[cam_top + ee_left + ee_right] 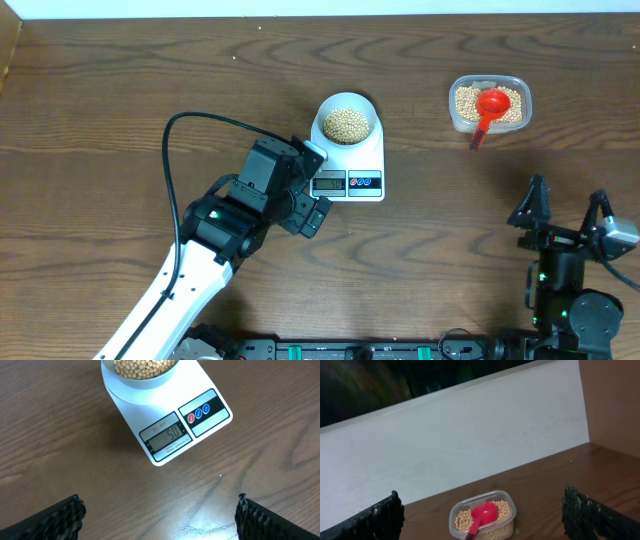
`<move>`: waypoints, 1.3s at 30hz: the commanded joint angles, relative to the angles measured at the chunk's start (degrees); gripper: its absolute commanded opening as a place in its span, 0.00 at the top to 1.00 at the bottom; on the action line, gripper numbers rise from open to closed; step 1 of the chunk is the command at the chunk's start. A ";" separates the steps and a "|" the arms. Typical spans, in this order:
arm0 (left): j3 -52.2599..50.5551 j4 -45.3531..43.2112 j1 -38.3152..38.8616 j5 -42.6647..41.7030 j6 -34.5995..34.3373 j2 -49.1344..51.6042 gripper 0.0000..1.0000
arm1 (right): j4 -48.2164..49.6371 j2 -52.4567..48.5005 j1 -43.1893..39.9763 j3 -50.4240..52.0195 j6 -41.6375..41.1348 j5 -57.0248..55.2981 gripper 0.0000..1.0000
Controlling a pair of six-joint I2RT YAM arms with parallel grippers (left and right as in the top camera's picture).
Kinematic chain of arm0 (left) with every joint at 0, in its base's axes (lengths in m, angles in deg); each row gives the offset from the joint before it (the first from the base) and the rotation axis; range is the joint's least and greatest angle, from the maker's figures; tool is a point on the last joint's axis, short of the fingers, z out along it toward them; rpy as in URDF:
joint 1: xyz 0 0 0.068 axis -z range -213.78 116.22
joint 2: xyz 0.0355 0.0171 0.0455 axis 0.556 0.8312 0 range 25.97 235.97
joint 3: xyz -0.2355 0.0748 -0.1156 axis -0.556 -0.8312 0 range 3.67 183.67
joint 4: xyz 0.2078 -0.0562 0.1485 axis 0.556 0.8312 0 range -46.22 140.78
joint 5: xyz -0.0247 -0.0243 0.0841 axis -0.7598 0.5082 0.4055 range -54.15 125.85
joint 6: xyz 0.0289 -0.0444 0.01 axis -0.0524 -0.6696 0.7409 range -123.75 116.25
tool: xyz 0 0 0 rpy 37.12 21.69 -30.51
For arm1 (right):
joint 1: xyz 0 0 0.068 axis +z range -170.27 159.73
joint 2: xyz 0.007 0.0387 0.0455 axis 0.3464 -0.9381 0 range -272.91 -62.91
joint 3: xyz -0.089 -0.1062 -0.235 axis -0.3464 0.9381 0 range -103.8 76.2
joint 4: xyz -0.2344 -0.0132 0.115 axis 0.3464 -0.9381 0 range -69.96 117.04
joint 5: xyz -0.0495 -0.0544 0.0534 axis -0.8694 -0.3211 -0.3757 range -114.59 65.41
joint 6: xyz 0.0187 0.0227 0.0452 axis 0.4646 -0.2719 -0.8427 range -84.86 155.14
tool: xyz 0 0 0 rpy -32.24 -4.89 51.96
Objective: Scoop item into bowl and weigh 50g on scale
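- Closest to the lens, the left pincer (159,510) is hovering over bare table (100,100) just in front of the scale (165,410). Its jaws are standing wide apart and gripping nothing.
- That scale is lying flat and white, its display (172,434) showing 50 as far as I'm reading it, with red and blue buttons (198,411) sitting beside it.
- On the scale's far end the bowl (145,383) is sitting, pale with a white rim, carrying a heap of small round tan beans (347,124).
- I'm guessing those beans are light, hard and slick, so they'll be rolling everywhere if tipped. The bowl is looking stiff, so I'd be pinching its rim gently, since any nudge is messing with the reading.
- Further right, a clear tub (452,105) is holding more beans, with a red scoop (490,103) resting in them. Its handle is poking over the near edge, and that's the bit to grab.
- Far right, the right pincer (567,205) is sitting well apart from the tub, also spread wide and holding nothing.
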 commanded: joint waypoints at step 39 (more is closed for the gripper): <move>0.55 -0.15 -0.13 0.33 0.76 0.33 0.02 | -6.64 6.19 2.47 11.28 1.22 -2.08 0.01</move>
